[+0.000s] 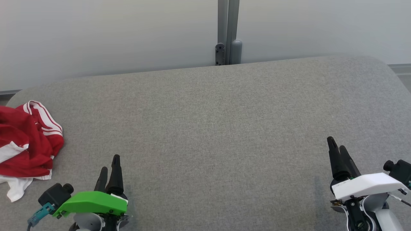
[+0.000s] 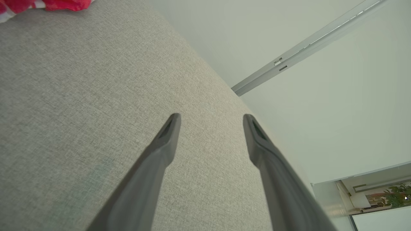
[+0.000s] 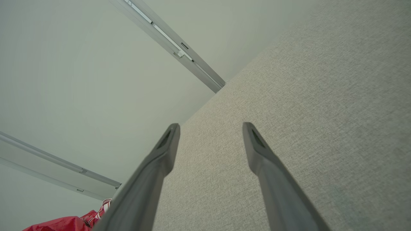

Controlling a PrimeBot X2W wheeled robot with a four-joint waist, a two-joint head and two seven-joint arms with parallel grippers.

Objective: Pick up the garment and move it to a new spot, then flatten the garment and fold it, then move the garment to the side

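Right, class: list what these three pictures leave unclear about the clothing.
- Crumpled red-and-white garment, head view: cut off by the left edge, so its kind and extent are unknown.
- Left wrist view: a scrap at the top edge.
- Right wrist view: partly behind the right gripper's finger.

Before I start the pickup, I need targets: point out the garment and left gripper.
garment (image 1: 29, 149), head view, crumpled red middle.
left gripper (image 2: 212, 118), left wrist view, midway between its fingertips.

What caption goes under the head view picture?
Crumpled red garment on the grey surface; left gripper and right gripper open, empty.
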